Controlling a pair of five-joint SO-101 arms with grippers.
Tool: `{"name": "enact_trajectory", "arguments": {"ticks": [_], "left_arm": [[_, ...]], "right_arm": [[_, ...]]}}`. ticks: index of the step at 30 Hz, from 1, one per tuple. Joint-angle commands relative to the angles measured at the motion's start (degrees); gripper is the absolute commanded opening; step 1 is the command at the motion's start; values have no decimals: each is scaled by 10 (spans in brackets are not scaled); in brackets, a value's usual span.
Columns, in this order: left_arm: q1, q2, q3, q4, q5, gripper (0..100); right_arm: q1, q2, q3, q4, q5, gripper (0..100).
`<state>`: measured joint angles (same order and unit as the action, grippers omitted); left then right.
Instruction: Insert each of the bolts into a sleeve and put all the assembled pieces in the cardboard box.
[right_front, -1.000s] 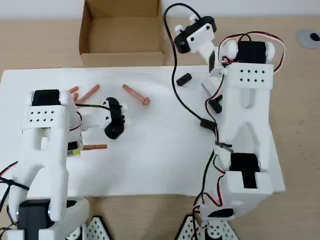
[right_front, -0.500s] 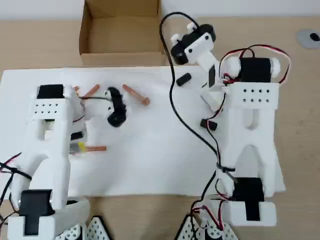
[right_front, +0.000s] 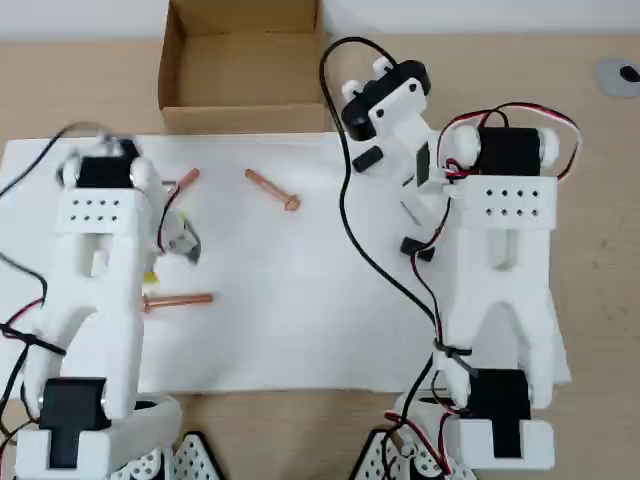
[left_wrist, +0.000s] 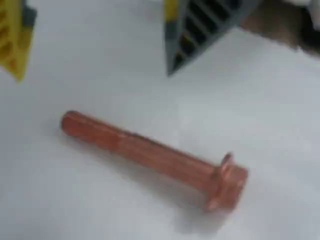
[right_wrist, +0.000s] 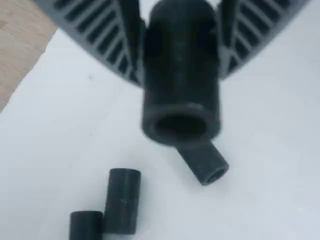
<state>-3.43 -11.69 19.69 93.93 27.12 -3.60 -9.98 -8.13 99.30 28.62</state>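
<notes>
The open box (right_front: 240, 60) sits at the counter's (right_front: 590, 250) far edge, just past the white sheet (right_front: 300, 330), its bare cardboard floor showing. My right tool (right_wrist: 181, 75) is clamped on one black sleeve (right_wrist: 181, 105), with three loose sleeves (right_wrist: 122, 200) lying on the sheet near it. My left tool (left_wrist: 95, 65) hangs spread wide over a copper bolt (left_wrist: 150, 155) lying flat. Two more bolts (right_front: 272, 188) lie nearer the box, one beside my left arm.
</notes>
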Motion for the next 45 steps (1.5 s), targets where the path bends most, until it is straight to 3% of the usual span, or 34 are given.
{"name": "enact_trajectory", "arguments": {"ticks": [1,6,14,24,40,45], "left_arm": [[-33,-7,64,-23,105,203],[-30,-7,116,-48,180,207],[-32,-7,121,-60,193,204],[-77,-7,165,-171,337,203],[-97,-6,237,-291,337,203],[-62,-6,273,-333,335,203]], "right_arm": [[-9,-22,0,-9,10,10],[-33,-22,1,-9,11,10],[-62,25,-2,-9,6,10],[-62,49,-3,-9,5,10],[-62,46,-3,-5,5,10],[-62,45,-3,-5,5,10]]}}
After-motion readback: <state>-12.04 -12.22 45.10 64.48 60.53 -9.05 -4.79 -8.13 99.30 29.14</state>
